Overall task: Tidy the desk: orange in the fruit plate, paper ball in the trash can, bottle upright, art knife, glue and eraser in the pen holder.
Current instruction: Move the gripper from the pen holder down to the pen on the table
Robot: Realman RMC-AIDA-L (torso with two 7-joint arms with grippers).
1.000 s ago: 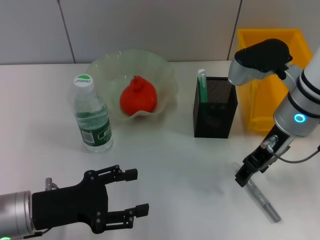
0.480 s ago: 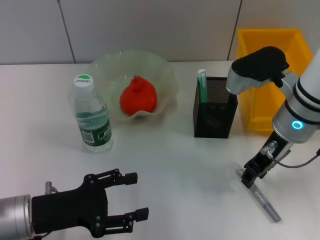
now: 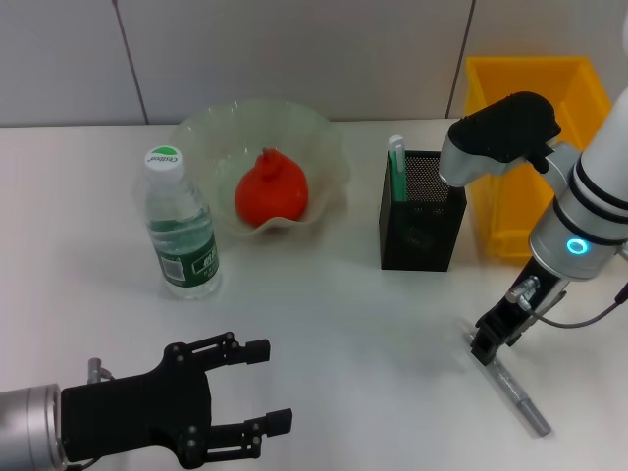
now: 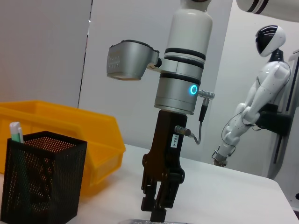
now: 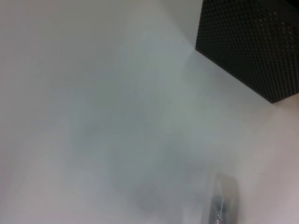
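1. Near the worktop's front left corner the left end effector (image 3: 257, 388) hangs idle, its black fingers spread wide around nothing

2. Toward the front right corner lies the art knife (image 3: 514, 392), a slim grey metal stick flat on the worktop (image 3: 343, 314). The right end effector (image 3: 487, 348) sits at the knife's nearer-to-centre end, tip at or just above the handle; its fingers are still part open, not yet closed on the knife

3. Judged by its look, the knife is light, rigid and smooth, so it may slip or roll under a pinch. It lies low, leaving little to get under; a grip across the narrow handle near its middle seems safest, away from the blade end

4. Farther back, right of centre, stands the pen holder (image 3: 423, 211), a green-and-white stick already in it. Its open top is narrow, so the knife should go in upright

5. Behind that, at the back right, is the trash can (image 3: 530, 147). The orange (image 3: 272, 188) rests in the fruit plate (image 3: 206, 137), and the bottle (image 3: 180, 231) stands upright
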